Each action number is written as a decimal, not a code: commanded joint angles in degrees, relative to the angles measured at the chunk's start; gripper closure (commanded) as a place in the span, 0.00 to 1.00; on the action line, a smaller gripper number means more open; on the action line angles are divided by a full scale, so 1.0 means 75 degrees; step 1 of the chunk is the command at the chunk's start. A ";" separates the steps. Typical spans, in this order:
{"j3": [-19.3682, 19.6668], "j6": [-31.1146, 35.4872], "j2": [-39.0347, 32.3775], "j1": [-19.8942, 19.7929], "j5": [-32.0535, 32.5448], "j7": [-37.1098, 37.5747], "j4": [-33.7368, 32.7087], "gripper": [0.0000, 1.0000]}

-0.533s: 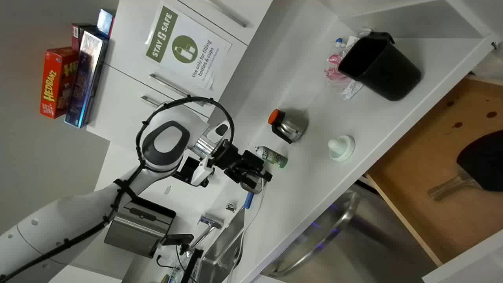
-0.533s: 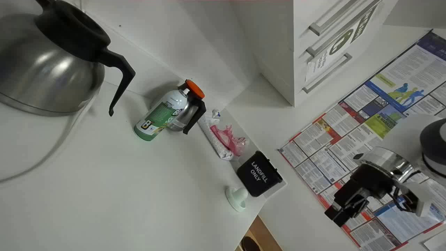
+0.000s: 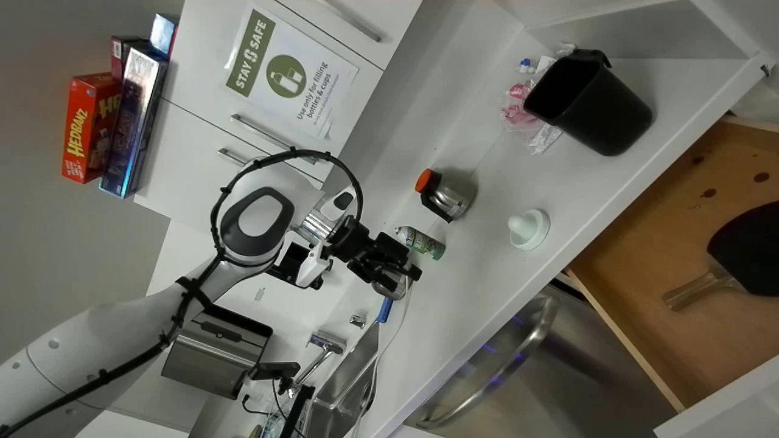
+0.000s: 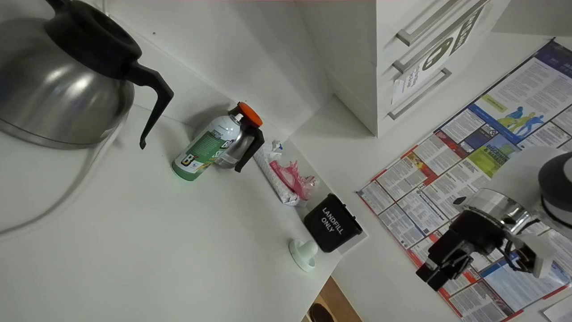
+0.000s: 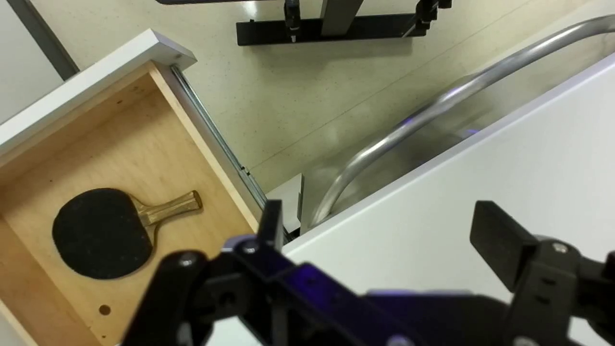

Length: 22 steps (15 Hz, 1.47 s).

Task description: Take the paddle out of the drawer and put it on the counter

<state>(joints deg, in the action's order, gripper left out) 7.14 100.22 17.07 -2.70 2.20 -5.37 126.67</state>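
The paddle has a black oval blade and a wooden handle and lies flat in the open drawer, in the wrist view and in an exterior view. Only part of it shows in an exterior view. The drawer is light brown inside; it also shows in both exterior views. My gripper is open with nothing between its fingers, above the white counter and to the side of the drawer. The gripper also shows in both exterior views.
On the counter stand a black bin, a pale green cup-like object, a small carafe with an orange lid, a spray can and a large steel carafe. A metal bar handle runs along the counter's front.
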 commanded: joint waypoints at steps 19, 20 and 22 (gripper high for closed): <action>0.1192 0.6381 -0.3752 -0.1434 0.0595 0.4590 -0.0309 0.00; 0.1259 0.6588 -0.3957 -0.1375 0.0617 0.4755 -0.0289 0.00; 0.1269 0.6402 -0.4040 -0.1304 0.0325 0.4684 -0.0270 0.00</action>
<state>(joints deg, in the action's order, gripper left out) 15.62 148.51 -12.46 -13.89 5.77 28.49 124.47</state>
